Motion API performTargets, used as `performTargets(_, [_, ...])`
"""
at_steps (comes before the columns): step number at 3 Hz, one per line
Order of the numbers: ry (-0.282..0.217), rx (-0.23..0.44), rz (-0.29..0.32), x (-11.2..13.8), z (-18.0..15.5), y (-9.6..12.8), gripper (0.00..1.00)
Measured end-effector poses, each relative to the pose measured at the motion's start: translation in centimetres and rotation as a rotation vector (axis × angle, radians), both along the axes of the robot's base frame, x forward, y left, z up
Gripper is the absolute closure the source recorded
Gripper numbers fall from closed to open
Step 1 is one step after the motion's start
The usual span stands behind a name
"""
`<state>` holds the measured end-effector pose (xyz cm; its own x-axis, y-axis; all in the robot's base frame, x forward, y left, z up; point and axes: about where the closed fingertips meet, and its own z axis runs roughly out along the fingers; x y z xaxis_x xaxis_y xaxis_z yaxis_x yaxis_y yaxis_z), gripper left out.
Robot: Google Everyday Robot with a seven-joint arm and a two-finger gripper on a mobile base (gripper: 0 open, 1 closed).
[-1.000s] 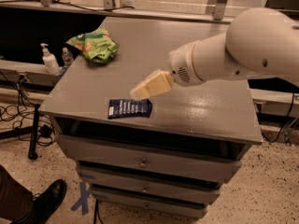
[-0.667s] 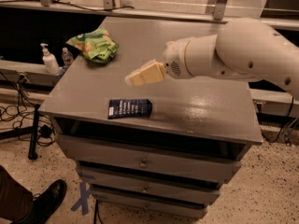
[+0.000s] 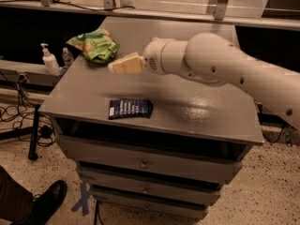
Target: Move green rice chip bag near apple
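The gripper (image 3: 114, 68), open or closed I cannot tell, hangs just beside the green rice chip bag (image 3: 95, 45) on the cabinet (image 3: 201, 111).

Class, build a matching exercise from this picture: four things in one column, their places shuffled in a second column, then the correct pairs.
Things
1. green chip bag
2. dark blue packet
3. gripper
4. pump bottle

Places
A. flat near the front edge of the cabinet top
B. standing beside the cabinet, not on it
C. at a far corner of the cabinet top
D. over the cabinet top, close beside the bag

Pairs: 1-C, 2-A, 3-D, 4-B
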<state>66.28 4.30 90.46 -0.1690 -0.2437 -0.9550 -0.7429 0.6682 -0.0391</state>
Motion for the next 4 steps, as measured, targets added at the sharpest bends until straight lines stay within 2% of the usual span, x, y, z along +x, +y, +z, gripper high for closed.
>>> performTargets(2, [0.01,0.06,-0.026,4.7,-3.0,5.3,0.0])
performTargets(4, [0.012,0.096,-0.013,8.7,-4.1,10.4,0.0])
